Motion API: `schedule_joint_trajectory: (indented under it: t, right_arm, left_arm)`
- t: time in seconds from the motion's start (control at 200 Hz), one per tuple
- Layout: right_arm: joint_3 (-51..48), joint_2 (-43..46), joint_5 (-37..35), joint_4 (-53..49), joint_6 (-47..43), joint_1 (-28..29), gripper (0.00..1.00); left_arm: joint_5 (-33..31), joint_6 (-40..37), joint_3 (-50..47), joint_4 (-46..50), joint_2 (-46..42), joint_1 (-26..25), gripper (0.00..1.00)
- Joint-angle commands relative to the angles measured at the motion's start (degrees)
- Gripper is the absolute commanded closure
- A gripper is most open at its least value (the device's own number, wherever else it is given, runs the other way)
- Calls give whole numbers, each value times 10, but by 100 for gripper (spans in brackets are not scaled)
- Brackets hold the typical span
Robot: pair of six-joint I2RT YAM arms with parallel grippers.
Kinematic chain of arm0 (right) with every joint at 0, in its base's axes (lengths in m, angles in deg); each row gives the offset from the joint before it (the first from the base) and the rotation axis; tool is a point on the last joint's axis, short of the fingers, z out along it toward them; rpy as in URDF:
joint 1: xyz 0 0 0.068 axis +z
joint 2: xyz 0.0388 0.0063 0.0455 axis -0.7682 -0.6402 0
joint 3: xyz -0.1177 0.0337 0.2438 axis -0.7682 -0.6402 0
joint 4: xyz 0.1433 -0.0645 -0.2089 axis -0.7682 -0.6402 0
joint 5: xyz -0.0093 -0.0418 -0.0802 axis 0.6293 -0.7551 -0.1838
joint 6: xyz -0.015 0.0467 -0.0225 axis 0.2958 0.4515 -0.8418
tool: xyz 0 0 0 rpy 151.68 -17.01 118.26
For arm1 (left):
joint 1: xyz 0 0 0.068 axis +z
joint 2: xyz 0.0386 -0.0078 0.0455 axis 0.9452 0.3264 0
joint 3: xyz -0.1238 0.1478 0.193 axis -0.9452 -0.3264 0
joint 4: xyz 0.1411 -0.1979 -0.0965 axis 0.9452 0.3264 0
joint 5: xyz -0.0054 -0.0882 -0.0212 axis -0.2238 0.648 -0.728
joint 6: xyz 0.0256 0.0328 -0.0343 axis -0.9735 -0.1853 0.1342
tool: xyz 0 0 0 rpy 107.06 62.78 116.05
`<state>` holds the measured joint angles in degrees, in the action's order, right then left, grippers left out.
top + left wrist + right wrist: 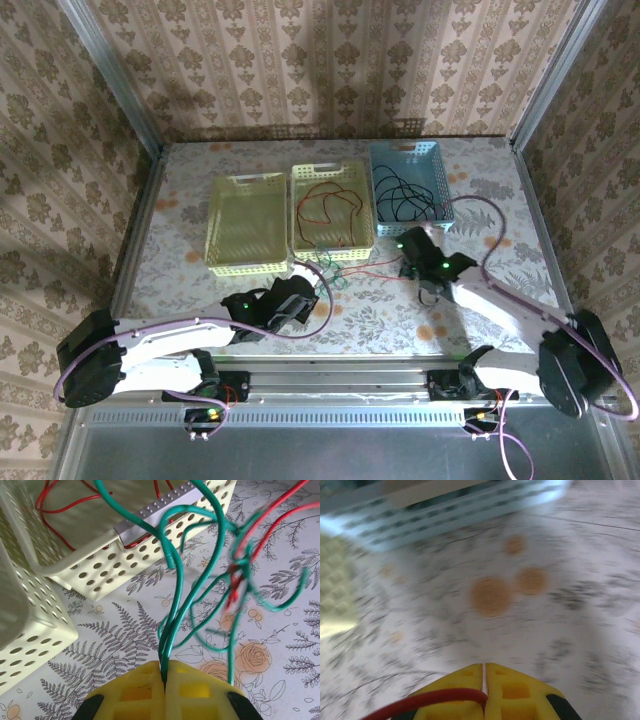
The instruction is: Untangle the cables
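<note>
Cables (pixel 175 625), pinched in left tool (pixel 164 669), right tool (pixel 484 669)

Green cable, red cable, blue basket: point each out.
green cable (pixel 169 640): left wrist view, bunched lower strands
red cable (pixel 440 695): right wrist view, middle of its visible stretch
blue basket (pixel 405 148): top external view, far rim

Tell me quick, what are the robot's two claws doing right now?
Left gripper: closed, pinching the green cable.
Right gripper: closed, pinching the red cable.
</note>
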<state>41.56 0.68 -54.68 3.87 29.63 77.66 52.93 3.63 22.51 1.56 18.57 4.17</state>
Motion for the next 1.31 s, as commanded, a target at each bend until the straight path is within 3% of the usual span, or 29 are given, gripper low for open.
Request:
schedule_joint_trajectory:
  t: [0.0,0.265,0.41,0.51,0.625,0.725,0.845,1.02,1.185,1.3]
  right_arm:
    - [-42,75,-31,-87,82,-70,100]
    - [-85,216,21,-120,90,-267,100]
    - [-69,244,61,-99,56,-289,100]
    - [-34,277,54,-74,17,-258,100]
    - [33,298,-13,-44,-35,-169,100]
    - [101,276,-52,-4,-78,-78,100]
    - [157,212,-27,65,-108,-2,99]
    - [207,51,65,164,-88,12,97]
    - [289,-119,60,185,-78,11,99]
    - [343,-228,94,176,-68,11,98]
  left_arm:
    - [-17,15,7,17,8,-1,100]
    - [-11,14,11,18,20,2,100]
    - [-3,6,12,11,22,1,100]
    - [6,-4,13,1,27,-3,100]
    - [10,-15,16,-9,36,-9,100]
    - [13,-22,22,-11,45,-15,100]
    - [13,-22,24,-14,51,-17,100]
    - [15,-26,22,-20,49,-19,100]
    - [15,-27,22,-20,50,-19,100]
    - [13,-27,22,-19,49,-21,100]
